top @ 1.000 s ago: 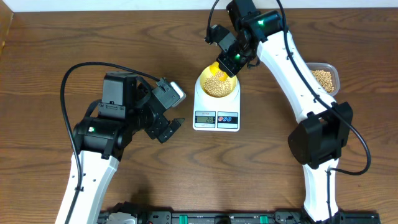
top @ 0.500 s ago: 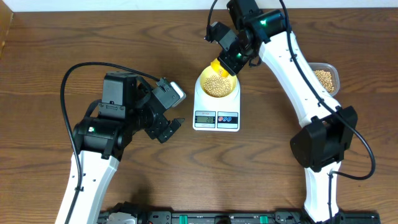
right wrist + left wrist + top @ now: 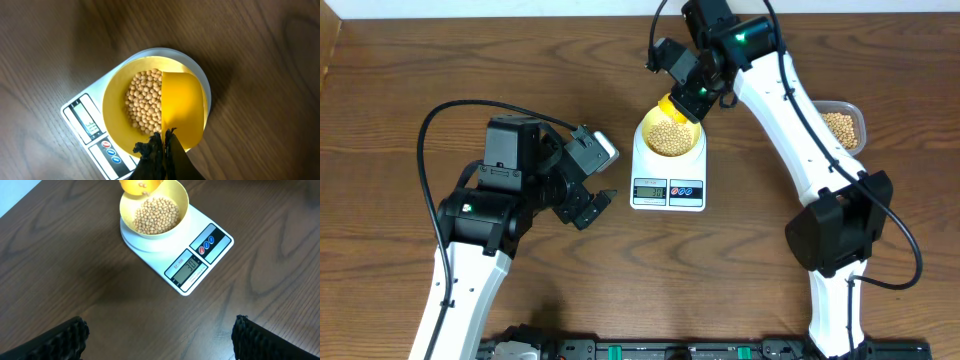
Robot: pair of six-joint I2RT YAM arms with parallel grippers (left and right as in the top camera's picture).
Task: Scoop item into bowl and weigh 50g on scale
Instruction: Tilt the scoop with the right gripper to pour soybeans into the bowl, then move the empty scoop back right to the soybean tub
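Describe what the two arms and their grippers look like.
Both the left arm and right arm have white tubular links, black joint housings and looping black cables. A green light glows on the right arm. The left gripper and right gripper have black fingers.

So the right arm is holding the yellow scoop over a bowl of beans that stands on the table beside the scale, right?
Not quite. The bowl stands on the scale, not beside it, as the left wrist view shows. The rest holds: the right gripper holds the yellow scoop over the beans.
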